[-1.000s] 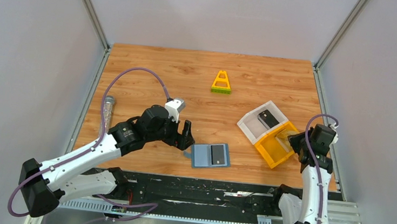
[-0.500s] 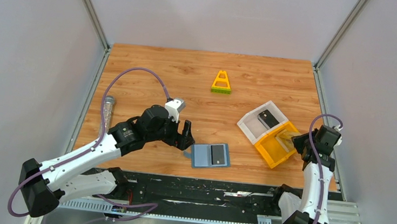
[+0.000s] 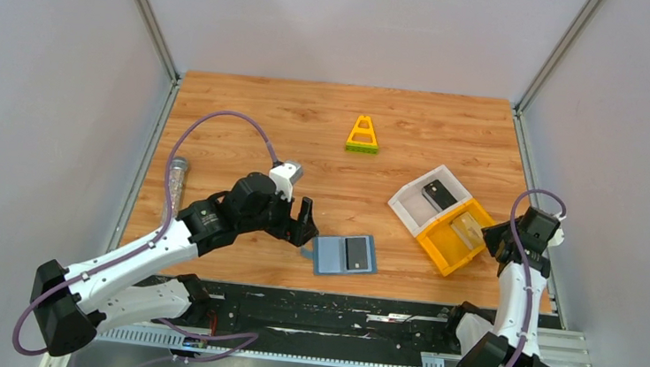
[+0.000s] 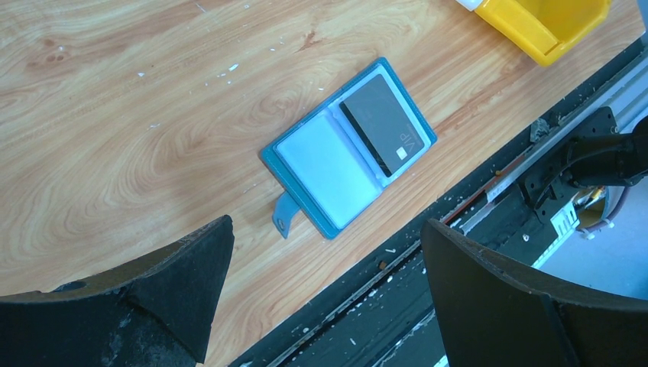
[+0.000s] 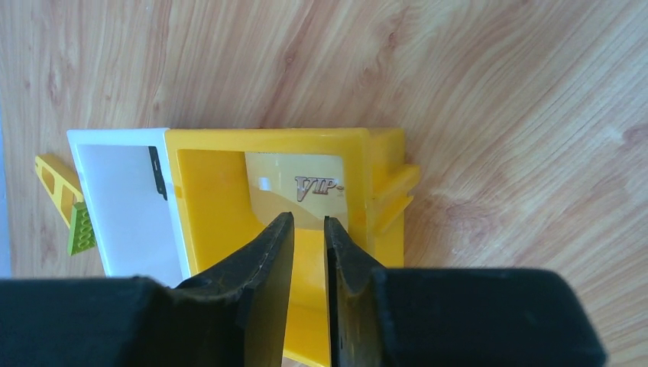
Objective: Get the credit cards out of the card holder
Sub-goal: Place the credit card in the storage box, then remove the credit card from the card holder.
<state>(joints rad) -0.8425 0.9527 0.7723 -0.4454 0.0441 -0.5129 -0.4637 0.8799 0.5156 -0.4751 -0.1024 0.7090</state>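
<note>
- I judged the step in hand was dropping a gold card (image 5: 306, 187) into the yellow bin (image 5: 267, 138), right of the card holder (image 3: 344, 254); my right gripper (image 5: 308, 222) hung above, jaws narrowly parted, empty.
- A dark card (image 4: 384, 125) sat in the card holder's right pocket.
- My left gripper (image 4: 327, 224), jaws wide, hovered just left of it; next I'd need to pinch that card's edge.

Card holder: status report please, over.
Left gripper wide open near card holder. Right gripper barely open, empty, over yellow bin; gold card lies inside. Dark card in holder's pocket. Nothing blocks it.
</note>
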